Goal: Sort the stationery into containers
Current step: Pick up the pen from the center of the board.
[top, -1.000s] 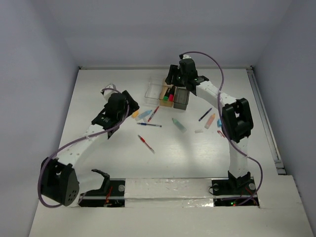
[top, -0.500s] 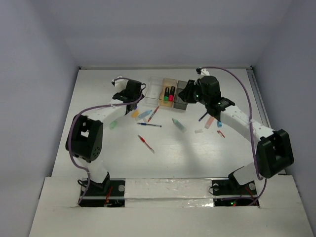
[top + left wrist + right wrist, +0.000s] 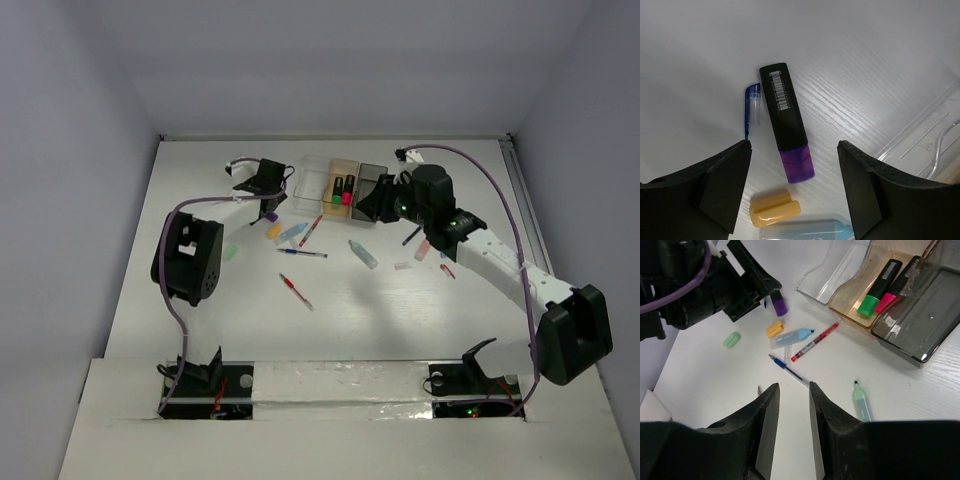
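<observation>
My left gripper (image 3: pixel 794 147) hangs open over a purple marker (image 3: pixel 786 125) with a black body, which lies on the table between the fingers in that view. An orange piece (image 3: pixel 775 212) and a light-blue marker (image 3: pixel 810 231) lie just nearer. The clear (image 3: pixel 311 178), tan-orange (image 3: pixel 336 172) and dark grey containers (image 3: pixel 372 190) stand in a row at the back. Green (image 3: pixel 874 296) and pink markers (image 3: pixel 896 289) lie in the tan one (image 3: pixel 860 277). My right gripper (image 3: pixel 793 387) hovers in front of the grey container (image 3: pixel 925 325), open by a narrow gap with nothing in it.
Loose on the table are a red pen (image 3: pixel 815 342), a blue pen (image 3: pixel 790 370), a mint marker (image 3: pixel 861 400), a green piece (image 3: pixel 731 339) and another red pen (image 3: pixel 296 290). A dark pen (image 3: pixel 415 232) and a peach marker (image 3: pixel 428 245) lie further right.
My left gripper has come down over the purple marker. My right gripper has come forward off the containers and its jaws have narrowed.
</observation>
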Controlling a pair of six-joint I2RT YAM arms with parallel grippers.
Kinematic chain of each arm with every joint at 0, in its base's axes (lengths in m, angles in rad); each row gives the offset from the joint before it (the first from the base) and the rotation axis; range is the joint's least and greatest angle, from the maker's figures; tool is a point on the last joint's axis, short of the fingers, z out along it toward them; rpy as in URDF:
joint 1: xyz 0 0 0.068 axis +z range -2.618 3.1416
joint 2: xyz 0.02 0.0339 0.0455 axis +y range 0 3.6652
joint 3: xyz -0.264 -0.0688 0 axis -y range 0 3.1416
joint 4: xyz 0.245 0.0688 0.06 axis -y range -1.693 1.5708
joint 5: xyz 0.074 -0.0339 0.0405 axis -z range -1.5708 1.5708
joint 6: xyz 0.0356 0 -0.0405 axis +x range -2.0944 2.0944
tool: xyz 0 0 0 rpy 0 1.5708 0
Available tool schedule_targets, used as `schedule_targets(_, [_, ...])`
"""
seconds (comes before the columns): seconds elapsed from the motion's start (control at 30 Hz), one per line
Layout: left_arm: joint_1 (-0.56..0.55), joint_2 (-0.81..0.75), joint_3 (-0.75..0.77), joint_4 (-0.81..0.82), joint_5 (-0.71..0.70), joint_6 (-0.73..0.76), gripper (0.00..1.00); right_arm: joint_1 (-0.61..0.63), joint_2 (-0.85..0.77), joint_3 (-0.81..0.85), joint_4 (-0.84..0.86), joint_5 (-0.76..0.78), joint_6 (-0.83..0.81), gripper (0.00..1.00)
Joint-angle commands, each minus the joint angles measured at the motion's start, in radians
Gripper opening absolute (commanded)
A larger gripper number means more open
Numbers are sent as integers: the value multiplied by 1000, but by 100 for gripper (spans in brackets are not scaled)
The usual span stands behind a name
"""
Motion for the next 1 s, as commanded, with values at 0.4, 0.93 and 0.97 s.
schedule_targets(0.4, [6, 94, 104, -35, 33, 30, 50, 17, -39, 5, 7, 4, -29, 37])
schedule_targets(0.93, [34, 180, 140, -37, 68, 49, 34, 17, -54, 8, -2, 15, -24, 39])
schedule_targets(0.97, [34, 177, 140, -32, 68, 56, 30, 17, -54, 8, -4, 15, -24, 39])
